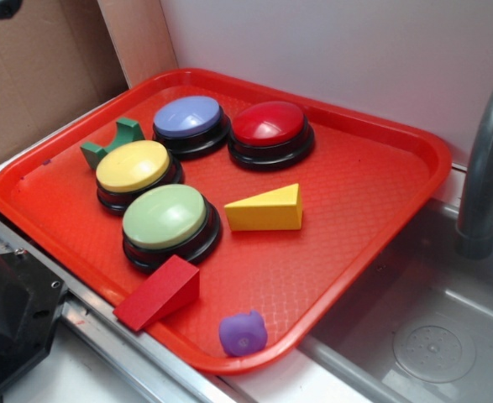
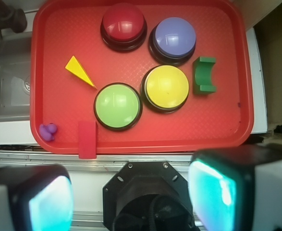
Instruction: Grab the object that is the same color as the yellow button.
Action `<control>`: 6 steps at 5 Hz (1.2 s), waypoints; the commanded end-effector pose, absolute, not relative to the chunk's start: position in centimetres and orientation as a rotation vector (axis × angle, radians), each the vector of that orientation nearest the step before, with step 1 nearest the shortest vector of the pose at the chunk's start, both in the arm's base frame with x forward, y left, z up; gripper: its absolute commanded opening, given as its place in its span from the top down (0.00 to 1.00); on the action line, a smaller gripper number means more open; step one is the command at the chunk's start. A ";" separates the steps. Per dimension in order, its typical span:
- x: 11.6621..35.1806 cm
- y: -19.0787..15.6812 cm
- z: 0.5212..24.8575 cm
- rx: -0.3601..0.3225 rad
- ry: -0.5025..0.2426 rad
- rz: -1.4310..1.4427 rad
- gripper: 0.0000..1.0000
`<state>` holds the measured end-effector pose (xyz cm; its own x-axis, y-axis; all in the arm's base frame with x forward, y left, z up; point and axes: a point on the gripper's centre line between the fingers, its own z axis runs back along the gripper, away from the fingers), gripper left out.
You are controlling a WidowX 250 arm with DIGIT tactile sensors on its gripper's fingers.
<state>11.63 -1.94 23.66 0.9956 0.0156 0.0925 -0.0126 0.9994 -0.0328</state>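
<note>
The yellow wedge block [image 1: 267, 210] lies on the red tray [image 1: 372, 176], right of the pale green button; in the wrist view the wedge [image 2: 79, 70] is at the tray's left. The yellow button [image 1: 133, 166] with a black base stands left of centre, and shows in the wrist view [image 2: 166, 87] too. My gripper [image 2: 131, 197] is high above the robot base, off the tray's near edge. Its two pads [image 2: 49, 202] stand far apart with nothing between them. The gripper itself is out of the exterior view.
On the tray: pale green button [image 1: 165, 217], blue button [image 1: 189, 117], red button [image 1: 269, 125], green arch block [image 1: 112, 144], red wedge [image 1: 157, 294] over the near rim, small purple toy [image 1: 243, 333]. A sink [image 1: 431, 327] and faucet [image 1: 485, 159] are at right.
</note>
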 end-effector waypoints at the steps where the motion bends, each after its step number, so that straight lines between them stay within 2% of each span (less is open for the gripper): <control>1: 11.6 -1.9 23.7 -0.032 -0.093 0.014 0.00; 2: 13.0 -2.8 22.6 -0.026 -0.117 -0.061 0.00; 3: 14.3 -4.2 21.3 0.046 -0.145 -0.147 0.00; 4: 15.7 -5.6 18.6 0.035 -0.137 -0.254 0.00; 5: 17.4 -6.5 16.4 0.047 -0.185 -0.295 0.00; 6: 19.2 -7.4 13.8 0.025 -0.203 -0.374 0.00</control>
<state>18.89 -7.30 12.92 0.9140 -0.3738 0.1575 0.3687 0.9275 0.0616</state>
